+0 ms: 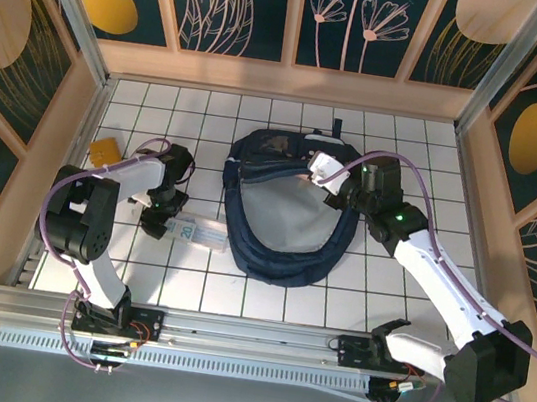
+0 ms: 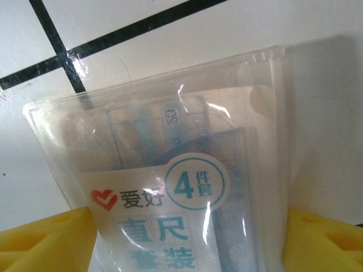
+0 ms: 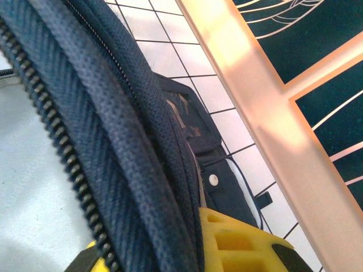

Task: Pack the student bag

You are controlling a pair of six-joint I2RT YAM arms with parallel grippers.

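Right claw [image 1: 325,174] pinches the student bag [image 1: 284,264] by its rim, likely keeping it open (bag just right of left claw [image 1: 160,215]), which sits spread astride the ruler packet [image 1: 205,236] on the bench [image 1: 264,299], grip unclear.

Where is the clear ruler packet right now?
The ruler packet lies on the table left of the student bag in the top view, between the left gripper's yellow fingers.
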